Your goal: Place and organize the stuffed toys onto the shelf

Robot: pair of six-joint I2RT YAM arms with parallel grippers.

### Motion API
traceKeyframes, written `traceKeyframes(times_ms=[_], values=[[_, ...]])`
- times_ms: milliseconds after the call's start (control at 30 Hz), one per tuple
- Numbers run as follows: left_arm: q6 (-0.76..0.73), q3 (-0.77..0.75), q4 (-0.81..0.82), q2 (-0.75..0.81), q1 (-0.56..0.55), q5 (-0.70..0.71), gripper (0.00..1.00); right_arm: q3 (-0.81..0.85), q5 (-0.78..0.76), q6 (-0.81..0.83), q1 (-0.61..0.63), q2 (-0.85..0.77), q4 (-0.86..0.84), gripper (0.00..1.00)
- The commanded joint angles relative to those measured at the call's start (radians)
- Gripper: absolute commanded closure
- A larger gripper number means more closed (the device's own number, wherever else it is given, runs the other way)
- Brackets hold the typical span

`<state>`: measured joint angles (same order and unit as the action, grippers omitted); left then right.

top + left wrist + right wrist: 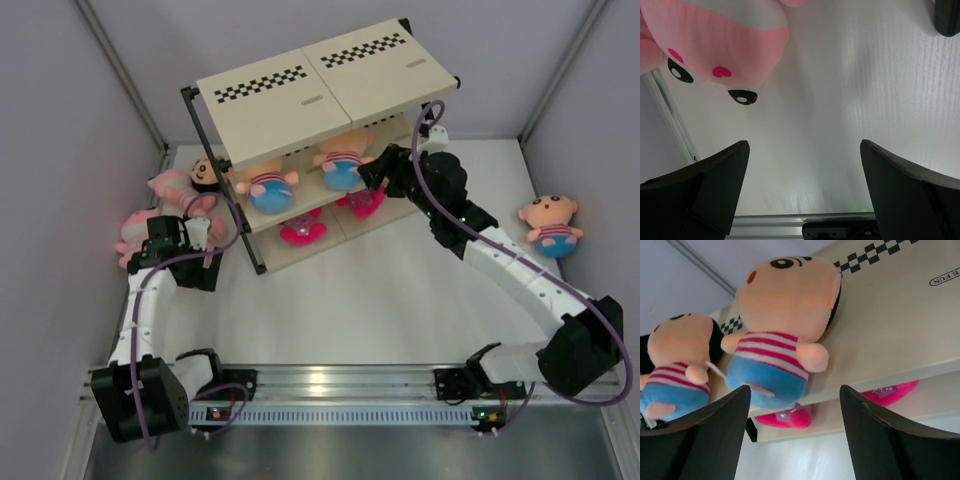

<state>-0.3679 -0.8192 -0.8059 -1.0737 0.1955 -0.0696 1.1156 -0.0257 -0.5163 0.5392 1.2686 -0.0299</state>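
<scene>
Cream shelf carries two boy dolls on its middle board. Your right gripper gapes empty before the right boy doll: move in and push it farther onto the shelf. Your left gripper, wide and empty, should centre over the pink doll on the table.

White worktop, faint grain. Shelf stands on it at far centre, set askew. Left of the shelf's left end lie a farther pink toy and a nearer pink toy, close together. Dark-haired boy doll lies just beside the farther pink one. Right-hand boy doll lies face up, alone, well apart from the shelf.
</scene>
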Motion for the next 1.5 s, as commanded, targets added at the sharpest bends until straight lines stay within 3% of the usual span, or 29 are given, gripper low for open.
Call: traceKeyframes(times_ms=[0, 233, 267, 367, 467, 700, 867, 1133, 1233, 1267, 1467], values=[[0.003, -0.024, 0.019, 0.008, -0.002, 0.005, 0.01, 0.088, -0.049, -0.120, 0.013, 0.066, -0.059, 0.28], [0.003, -0.026, 0.019, 0.003, -0.002, 0.007, 0.01, 0.090, 0.010, -0.168, 0.013, 0.149, -0.088, 0.32], [0.003, -0.026, 0.019, 0.003, -0.002, 0.008, 0.01, 0.093, 0.016, -0.168, 0.013, 0.156, -0.096, 0.37], [0.003, -0.024, 0.019, 0.004, -0.001, 0.005, 0.01, 0.113, 0.053, -0.150, 0.013, 0.186, -0.123, 0.65], [0.001, -0.023, 0.019, 0.006, -0.002, 0.011, 0.01, 0.150, 0.127, -0.088, 0.011, 0.219, -0.133, 0.80], [-0.005, -0.017, 0.019, 0.004, -0.001, 0.021, 0.01, 0.265, 0.302, 0.140, 0.007, 0.290, -0.073, 1.00], [-0.008, -0.015, 0.020, 0.008, -0.001, 0.021, 0.01, 0.337, 0.452, 0.320, -0.015, 0.314, 0.027, 1.00], [-0.008, -0.014, 0.020, 0.000, -0.001, 0.011, 0.01, 0.233, 0.377, 0.375, -0.027, 0.215, -0.010, 0.98], [-0.008, -0.017, 0.019, 0.003, -0.002, 0.010, 0.01, 0.263, 0.359, 0.397, -0.033, 0.225, 0.027, 0.81], [-0.009, -0.015, 0.019, 0.006, -0.001, 0.011, 0.01, 0.273, 0.345, 0.418, -0.036, 0.226, 0.062, 0.69], [-0.016, -0.006, 0.019, 0.009, -0.001, 0.011, 0.01, 0.210, 0.337, 0.648, -0.036, 0.108, 0.065, 0.49]])
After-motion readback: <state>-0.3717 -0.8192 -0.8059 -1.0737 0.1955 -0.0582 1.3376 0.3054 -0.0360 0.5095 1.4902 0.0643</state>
